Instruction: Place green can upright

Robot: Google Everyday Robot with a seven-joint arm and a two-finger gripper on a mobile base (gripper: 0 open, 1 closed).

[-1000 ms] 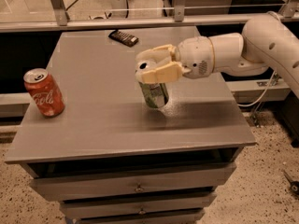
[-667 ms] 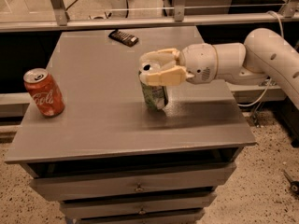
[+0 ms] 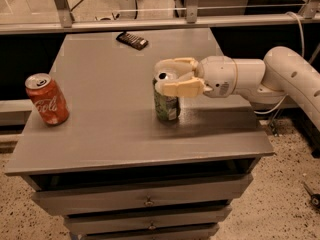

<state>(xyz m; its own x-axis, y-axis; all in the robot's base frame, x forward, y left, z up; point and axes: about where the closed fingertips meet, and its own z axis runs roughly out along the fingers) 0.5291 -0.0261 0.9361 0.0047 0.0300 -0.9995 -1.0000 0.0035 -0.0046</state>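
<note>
The green can (image 3: 166, 103) stands upright on the grey table (image 3: 110, 134), right of its middle, with its silver top showing. My gripper (image 3: 164, 77) reaches in from the right, level with the can's top. Its cream fingers (image 3: 181, 88) sit on either side of the rim and are opening. The can's base rests on the tabletop. The white arm (image 3: 280, 74) extends off to the right.
A red cola can (image 3: 47, 99) stands upright near the table's left edge. A dark flat device (image 3: 132, 40) lies at the back of the table. Drawers (image 3: 145, 201) sit under the top. A metal rail (image 3: 150, 21) runs behind.
The can has gone from slightly tilted to upright on the table. The gripper has shifted a little to the right and stayed around the can's top.
</note>
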